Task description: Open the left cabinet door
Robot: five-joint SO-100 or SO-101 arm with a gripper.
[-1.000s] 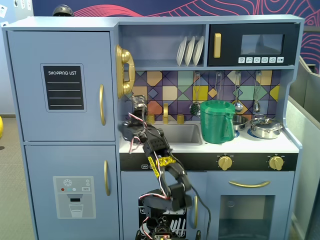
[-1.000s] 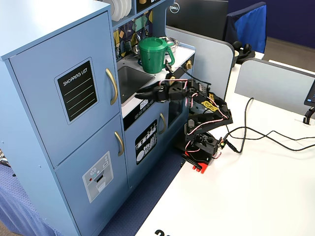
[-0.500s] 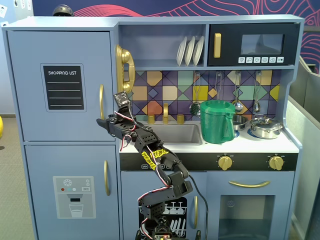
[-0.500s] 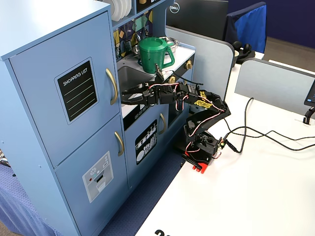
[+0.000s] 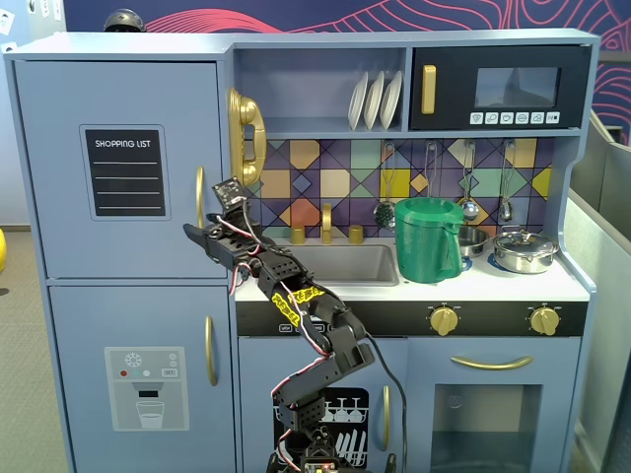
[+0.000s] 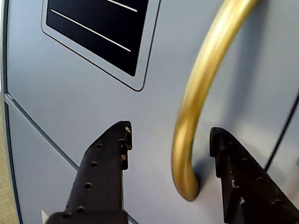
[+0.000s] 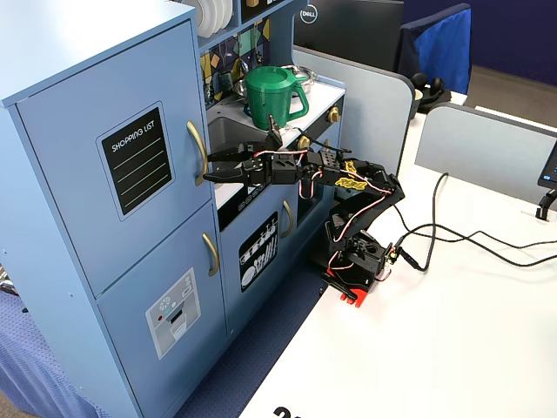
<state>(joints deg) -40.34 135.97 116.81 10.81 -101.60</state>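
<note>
The left cabinet door [image 5: 118, 168] is light blue with a black "SHOPPING LIST" panel [image 5: 123, 169] and looks closed in both fixed views [image 7: 113, 157]. Its vertical gold bar handle [image 5: 199, 197] runs along the door's right edge. My gripper [image 5: 197, 232] is open at the handle's lower end. In the wrist view the gripper [image 6: 170, 133] straddles the lower curve of the handle [image 6: 187, 140], with one black finger [image 6: 105, 172] on the left and the other [image 6: 238, 182] on the right. There is a gap on each side, and the handle is nearer the right finger. In the other fixed view the gripper [image 7: 209, 168] is beside the handle's lower end.
Below is a blue door with a water-dispenser picture [image 5: 148, 384] and its own gold handle [image 5: 210, 350]. A small dish-rack door [image 5: 340, 419] is behind the arm. A sink [image 5: 340, 261], a green pitcher [image 5: 426, 239] and a gold phone [image 5: 245, 138] lie to the right. The arm's base stands on a white table [image 7: 452, 331] with cables.
</note>
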